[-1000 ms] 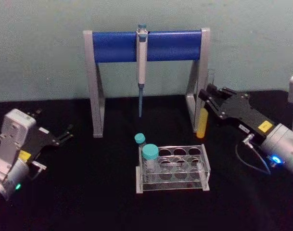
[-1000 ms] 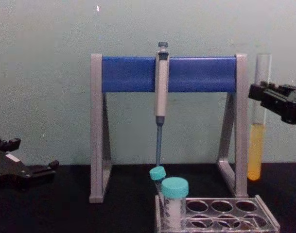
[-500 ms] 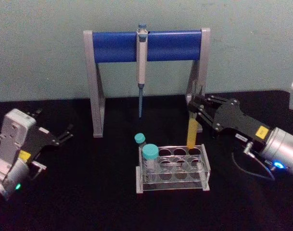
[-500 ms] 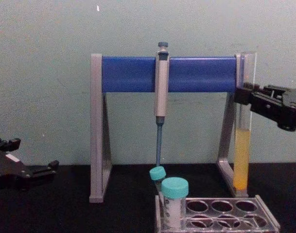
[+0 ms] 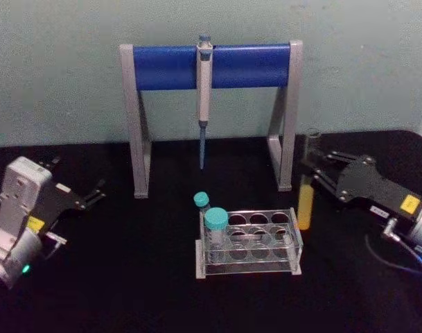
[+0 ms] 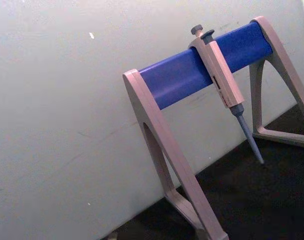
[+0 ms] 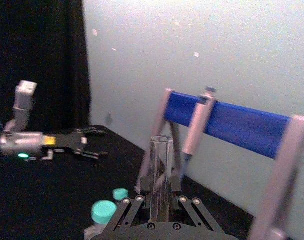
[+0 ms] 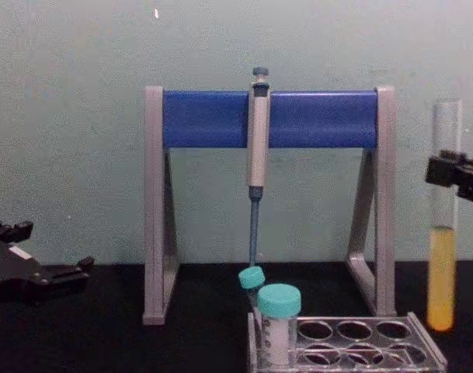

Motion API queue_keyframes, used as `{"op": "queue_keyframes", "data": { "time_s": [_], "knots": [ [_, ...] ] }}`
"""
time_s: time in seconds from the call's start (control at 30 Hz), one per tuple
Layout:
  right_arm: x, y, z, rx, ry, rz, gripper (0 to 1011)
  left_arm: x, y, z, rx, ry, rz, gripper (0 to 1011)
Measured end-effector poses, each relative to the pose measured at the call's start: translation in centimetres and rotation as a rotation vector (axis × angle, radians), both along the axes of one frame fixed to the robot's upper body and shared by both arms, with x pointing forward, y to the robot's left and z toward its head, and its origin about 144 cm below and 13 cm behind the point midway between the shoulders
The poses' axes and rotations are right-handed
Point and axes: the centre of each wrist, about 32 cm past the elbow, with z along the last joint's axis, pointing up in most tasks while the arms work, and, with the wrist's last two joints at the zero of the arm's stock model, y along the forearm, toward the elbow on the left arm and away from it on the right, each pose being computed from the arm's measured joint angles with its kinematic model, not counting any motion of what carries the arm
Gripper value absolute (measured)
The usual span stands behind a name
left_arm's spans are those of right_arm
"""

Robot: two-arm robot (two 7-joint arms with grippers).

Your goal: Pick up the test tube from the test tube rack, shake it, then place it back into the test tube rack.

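Note:
The test tube (image 5: pixel 305 202) is a long clear glass tube with yellow liquid in its lower part. It hangs upright just right of the test tube rack (image 5: pixel 297 244), its bottom clear of the table. My right gripper (image 5: pixel 313 173) is shut on the test tube (image 8: pixel 443 272) around its clear upper half, and the right gripper (image 8: pixel 453 167) comes in from the right edge of the chest view. The right wrist view has the open-topped test tube (image 7: pixel 160 170) standing between the pads (image 7: pixel 137 200). My left gripper (image 5: pixel 96 193) rests open at the far left.
Two teal-capped tubes (image 5: pixel 215 220) stand in the left end of the rack (image 8: pixel 426 342). Behind it stands a grey-and-blue pipette stand (image 5: pixel 211 66) with a pipette (image 5: pixel 204 104) hanging from its bar. The stand's right leg (image 5: pixel 288 139) is just behind and left of the held tube.
The right gripper swung the tube left towards the stand's right leg, then back right and nearer to me. The left arm has not moved.

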Motion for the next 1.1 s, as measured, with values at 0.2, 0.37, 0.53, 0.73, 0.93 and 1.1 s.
{"op": "queue_keyframes", "data": {
  "time_s": [0.2, 0.37, 0.53, 0.73, 0.93, 1.1],
  "knots": [
    [-0.6, -0.9, 0.3, -0.023, 0.005, -0.116, 229, 0.0, 0.0, 0.0, 0.000, 0.000, 0.000, 1001],
    [-0.6, -0.7, 0.4, -0.033, -0.003, -0.189, 229, 0.0, 0.0, 0.0, 0.000, 0.000, 0.000, 1001],
    [0.4, 0.0, 0.5, -0.037, -0.020, -0.247, 229, 0.0, 0.0, 0.0, 0.000, 0.000, 0.000, 1001],
    [1.5, 0.9, 0.3, -0.040, -0.032, -0.269, 229, 0.0, 0.0, 0.0, 0.000, 0.000, 0.000, 1001],
    [2.8, 1.9, 0.2, -0.017, -0.043, -0.235, 229, 0.0, 0.0, 0.0, 0.000, 0.000, 0.000, 1001],
    [3.7, 2.9, 0.1, 0.011, -0.050, -0.159, 229, 0.0, 0.0, 0.0, 0.000, 0.000, 0.000, 1001]
  ]
}}
